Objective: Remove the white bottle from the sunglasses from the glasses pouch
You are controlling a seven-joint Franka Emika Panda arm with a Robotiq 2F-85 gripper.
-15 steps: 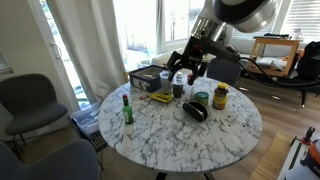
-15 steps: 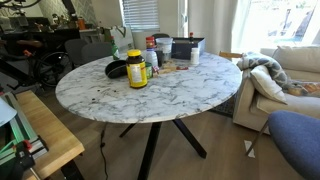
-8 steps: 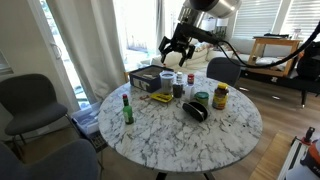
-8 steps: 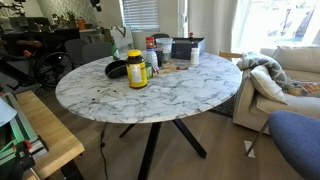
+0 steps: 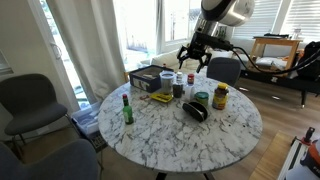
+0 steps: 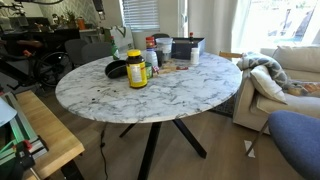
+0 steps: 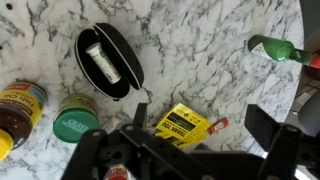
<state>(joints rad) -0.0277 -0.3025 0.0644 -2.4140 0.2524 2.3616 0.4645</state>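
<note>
In the wrist view the black oval glasses pouch (image 7: 128, 78) lies open on the marble table, with the tiny white bottle (image 7: 101, 60) lying inside it. My gripper (image 7: 205, 125) is open and empty. It hangs high above the table, over a yellow card (image 7: 185, 125), apart from the pouch. In an exterior view the gripper (image 5: 193, 55) is up over the far side of the table and the pouch (image 5: 195, 110) lies near the middle. The pouch also shows in an exterior view (image 6: 117, 69). The bottle is too small to make out in both exterior views.
A green glass bottle (image 5: 127, 110) stands at the table's near left. A dark jar with yellow lid (image 5: 220, 96), a green round tin (image 5: 202, 98), a dark box (image 5: 150, 78) and small containers stand around the pouch. Chairs surround the round marble table (image 5: 170, 135).
The arm has stayed high above the things at the table's back. The gripper shifted sideways and stays open and empty. Nothing on the table has moved.
</note>
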